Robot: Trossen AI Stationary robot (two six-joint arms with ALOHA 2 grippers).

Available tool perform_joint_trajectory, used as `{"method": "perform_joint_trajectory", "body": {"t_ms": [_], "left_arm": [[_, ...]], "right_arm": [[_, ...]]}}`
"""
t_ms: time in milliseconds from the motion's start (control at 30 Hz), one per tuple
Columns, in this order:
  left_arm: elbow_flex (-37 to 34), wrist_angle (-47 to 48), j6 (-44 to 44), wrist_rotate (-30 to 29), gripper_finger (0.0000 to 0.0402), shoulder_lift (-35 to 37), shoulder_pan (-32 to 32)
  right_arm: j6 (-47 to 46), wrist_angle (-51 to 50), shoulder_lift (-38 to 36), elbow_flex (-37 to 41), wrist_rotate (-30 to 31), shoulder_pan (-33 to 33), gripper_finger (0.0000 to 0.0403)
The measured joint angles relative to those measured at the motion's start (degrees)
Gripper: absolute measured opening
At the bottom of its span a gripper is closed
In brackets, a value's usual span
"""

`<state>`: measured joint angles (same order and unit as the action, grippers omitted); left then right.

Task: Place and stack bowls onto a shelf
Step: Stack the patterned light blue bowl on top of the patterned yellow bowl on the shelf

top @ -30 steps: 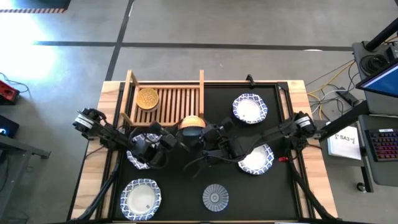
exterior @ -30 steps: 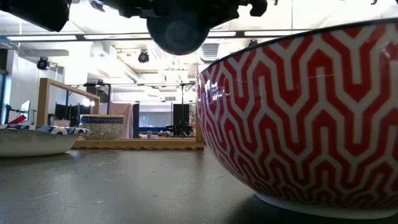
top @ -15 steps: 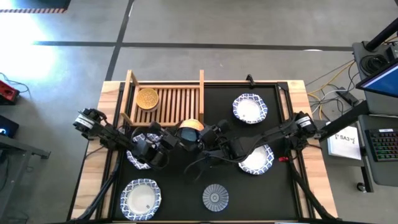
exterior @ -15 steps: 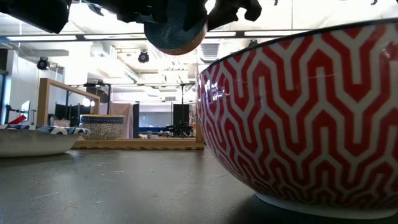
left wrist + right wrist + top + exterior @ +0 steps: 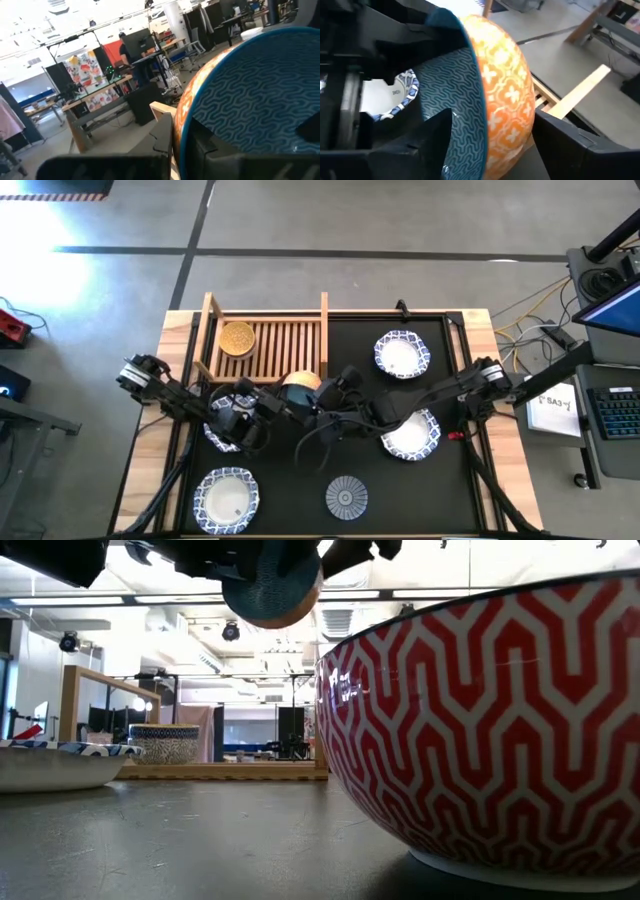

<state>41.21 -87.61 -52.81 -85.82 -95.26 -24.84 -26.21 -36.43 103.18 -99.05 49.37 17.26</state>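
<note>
We have only just started. One small yellow bowl [image 5: 237,338] sits on the wooden shelf [image 5: 285,340], in the upper left part of the top-down picture. That is the only bowl we can see on the shelf.

Many bowls are left on the black table [image 5: 300,480]. We see a white and blue bowl [image 5: 401,354] in the upper right, one [image 5: 412,436] at the right middle, one [image 5: 226,500] at the lower left, and one [image 5: 222,430] partly hidden under the left arm. A small grey-blue bowl [image 5: 346,497] sits near the bottom middle. A red and white bowl [image 5: 490,730] fills the right side of the table-level picture.

The orange bowl with a blue inside [image 5: 303,384] is up in the air in the middle, just below the shelf's front edge. The right gripper [image 5: 322,406] is open around its rim, one finger inside and one outside. The left gripper [image 5: 268,408] is right beside the bowl too, and its fingers [image 5: 165,135] pinch the rim.

We think this bowl goes on the shelf next.
</note>
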Motion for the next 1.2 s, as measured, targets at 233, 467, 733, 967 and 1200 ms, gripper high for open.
{"method": "perform_joint_trajectory", "body": {"t_ms": [233, 467, 733, 967, 1200], "left_arm": [[-0.15, 2.12, -0.33, -2.20, 0.0002, -0.21, 0.71], [-0.15, 2.14, -0.06, -1.70, 0.0002, -0.04, 2.39], [-0.13, 2.85, -1.66, -0.31, 0.0002, 2.84, 8.27], [-0.07, 15.86, -1.76, 1.36, 0.0002, 8.88, 17.53], [-0.07, 26.78, -1.58, 1.43, 0.0002, 14.91, 28.03]], "right_arm": [[1.14, -1.62, -4.17, -1.40, -6.81, -1.08, 0.0267], [1.72, -2.30, -8.84, -1.38, -16.52, -1.94, 0.0263], [3.78, -2.47, -13.43, -1.31, -19.23, -2.28, 0.0266], [5.13, -4.05, -14.56, -1.29, -19.37, -2.32, 0.0260], [5.34, -5.73, -13.67, -1.22, -19.39, -2.40, 0.0262]]}}
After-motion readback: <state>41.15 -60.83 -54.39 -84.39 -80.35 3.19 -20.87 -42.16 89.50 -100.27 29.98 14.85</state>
